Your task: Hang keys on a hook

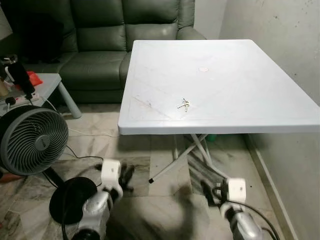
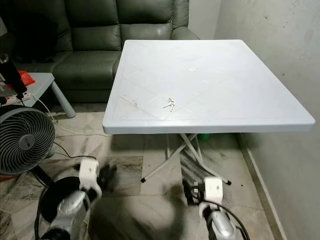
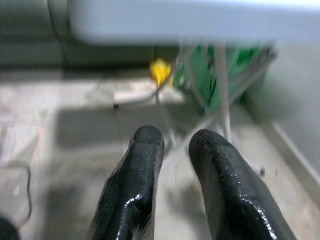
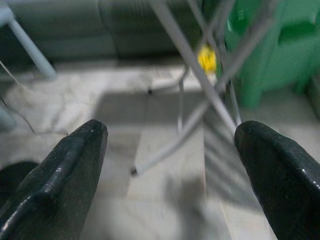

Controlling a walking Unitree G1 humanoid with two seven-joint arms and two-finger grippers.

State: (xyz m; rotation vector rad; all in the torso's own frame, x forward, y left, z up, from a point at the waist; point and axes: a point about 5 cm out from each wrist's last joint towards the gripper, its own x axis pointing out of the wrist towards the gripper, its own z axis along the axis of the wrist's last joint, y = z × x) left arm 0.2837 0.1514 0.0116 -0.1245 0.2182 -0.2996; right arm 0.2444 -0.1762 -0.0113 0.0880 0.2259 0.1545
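Note:
A small bunch of silver keys (image 1: 184, 105) lies flat on the white folding table (image 1: 235, 75), near its front edge. Both arms hang low in front of the table, below its top. My left gripper (image 3: 174, 145) has its two black fingers close together with a narrow gap and nothing between them. My right gripper (image 4: 170, 145) is open wide, with floor and table legs showing between its fingers (image 4: 75, 165). No hook can be made out.
A dark green sofa (image 1: 100, 45) stands behind the table. A grey floor fan (image 1: 32, 140) with a black base and cable stands at the left, beside a small side table (image 1: 47, 82). A wall (image 1: 295, 45) runs along the right. Crossed metal legs (image 1: 192, 150) fill the space under the table.

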